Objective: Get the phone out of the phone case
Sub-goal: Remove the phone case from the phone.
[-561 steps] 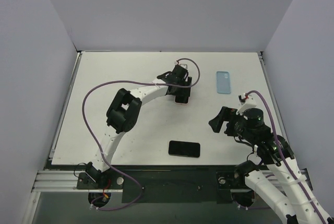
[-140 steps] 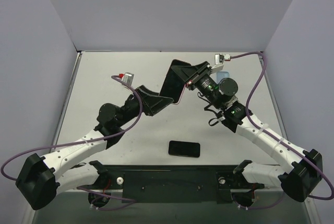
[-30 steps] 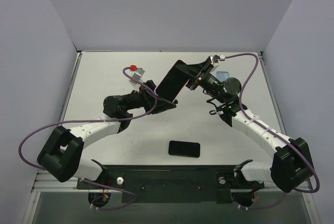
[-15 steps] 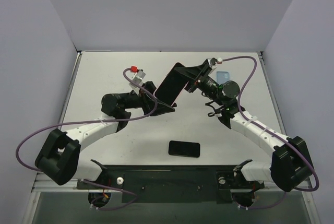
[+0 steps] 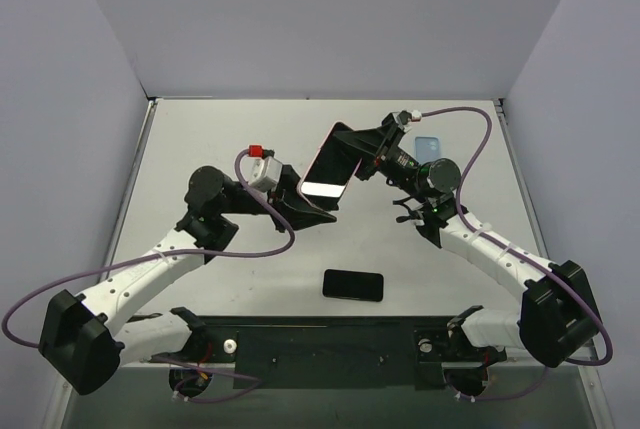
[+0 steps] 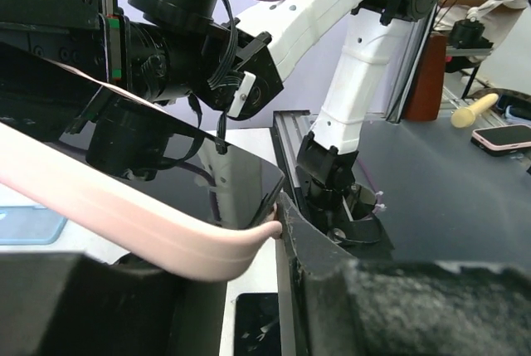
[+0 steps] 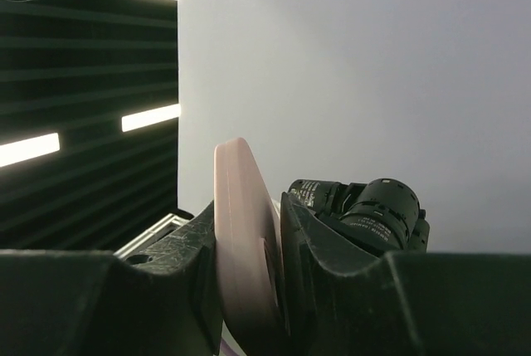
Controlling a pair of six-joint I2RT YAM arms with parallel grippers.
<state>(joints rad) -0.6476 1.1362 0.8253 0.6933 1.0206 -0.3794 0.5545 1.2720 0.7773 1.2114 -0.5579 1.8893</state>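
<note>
Both arms are holding the phone [image 5: 330, 161] up in the air, beyond the black phone [image 5: 353, 285] that is lying flat on the table [image 5: 200, 139] and well above it. It is sitting in its pink case [image 7: 243, 231], not yet out. The right gripper [image 5: 366, 148] is pinching narrowly on the case at the end farther from the black phone. The left gripper [image 5: 310, 205] is closing on the nearer, lower end, with one finger [image 6: 309, 250] pressing right at the case's corner.

The phone's long axis is running from that nearer end up and away from the black phone, tilted rather than level. The screen is facing upward and catching glare at its lower end.

What is worrying me is that both grips seem to be landing on the case rather than on the handset (hard to be sure from here). If the soft lip peels off suddenly, the handset could be slipping free with nothing holding it and dropping to the table, perhaps onto the black phone. Or the lip could simply be flexing and snapping back — nothing gained.
</note>
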